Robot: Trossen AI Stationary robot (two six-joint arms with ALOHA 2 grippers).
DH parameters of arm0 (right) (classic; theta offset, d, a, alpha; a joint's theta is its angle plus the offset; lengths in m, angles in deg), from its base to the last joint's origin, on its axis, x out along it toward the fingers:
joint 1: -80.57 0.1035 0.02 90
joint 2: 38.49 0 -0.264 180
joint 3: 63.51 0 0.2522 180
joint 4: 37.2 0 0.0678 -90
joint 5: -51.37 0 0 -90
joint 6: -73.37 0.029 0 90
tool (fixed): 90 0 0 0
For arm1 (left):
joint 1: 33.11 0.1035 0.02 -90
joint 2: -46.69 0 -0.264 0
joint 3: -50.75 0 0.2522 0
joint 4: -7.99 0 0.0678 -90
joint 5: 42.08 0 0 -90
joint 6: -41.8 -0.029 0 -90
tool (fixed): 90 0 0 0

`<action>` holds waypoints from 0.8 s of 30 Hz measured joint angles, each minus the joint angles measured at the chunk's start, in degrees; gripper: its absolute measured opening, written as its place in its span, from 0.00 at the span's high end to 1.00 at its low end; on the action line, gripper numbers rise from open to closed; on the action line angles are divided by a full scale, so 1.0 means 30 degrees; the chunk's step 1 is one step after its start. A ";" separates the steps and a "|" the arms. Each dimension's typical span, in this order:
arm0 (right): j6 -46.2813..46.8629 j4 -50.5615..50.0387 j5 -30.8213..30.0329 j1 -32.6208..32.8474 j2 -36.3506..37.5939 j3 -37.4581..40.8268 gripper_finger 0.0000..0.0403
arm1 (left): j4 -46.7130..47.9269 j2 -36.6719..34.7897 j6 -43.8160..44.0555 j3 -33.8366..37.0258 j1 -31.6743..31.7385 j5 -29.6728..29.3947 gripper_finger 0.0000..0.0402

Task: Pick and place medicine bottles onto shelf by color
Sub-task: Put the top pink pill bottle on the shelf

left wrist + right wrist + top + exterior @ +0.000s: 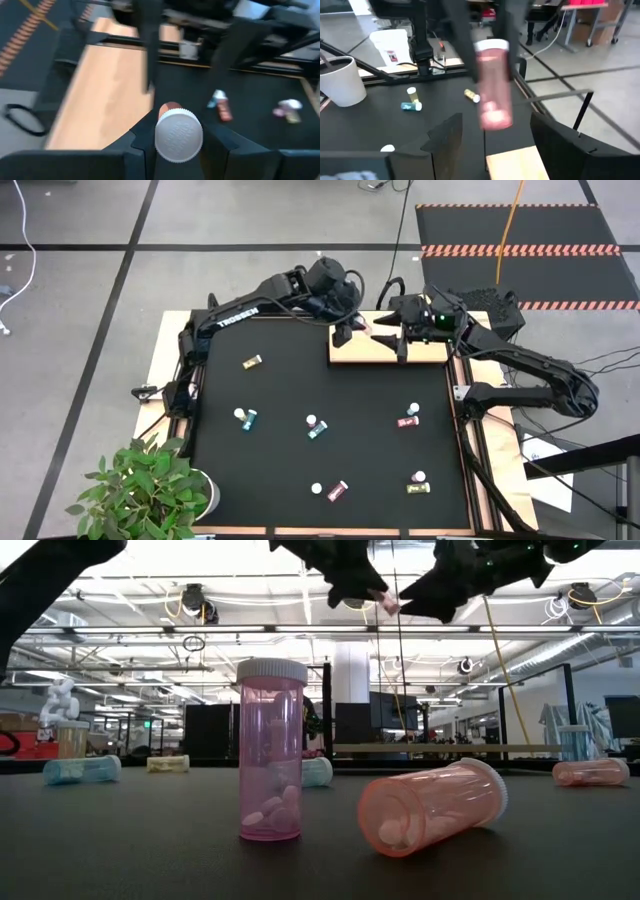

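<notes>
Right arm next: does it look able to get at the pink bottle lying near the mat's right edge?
Probably yes. The right pincer hangs open and empty over the shelf, and the pink bottle lies alone on bare mat on that arm's side, with nothing crowding it.

Readable text, high view: "TROSSEN" in white capitals along the upper link of the dark left arm [232, 320], letters running diagonally with the link.

White ribbed bottle cap [178, 135] in the left wrist view carries raised lettering around its face; too blurred to read.

Small white container with a red mark on its label [391, 47], standing beyond the mat in the right wrist view: label not legible.

Labels on the small bottles lying on the black mat: too small to read. No other text.
</notes>
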 joint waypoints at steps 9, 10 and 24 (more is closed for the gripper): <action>0.2841 0.0833 0.0467 0.1103 -0.0748 0.0000 0.48 | 0.0043 0.0018 0.0677 0.0007 -0.0644 0.0469 0.70; 0.3002 0.0844 0.0471 0.1189 -0.0748 0.0000 0.50 | 0.0052 0.0018 0.0814 0.0007 -0.0667 0.0468 0.70; 0.5036 0.0741 0.1519 0.1317 -0.0741 0.0000 0.76 | 0.0189 0.0018 0.1081 -0.0152 -0.0731 0.0597 0.70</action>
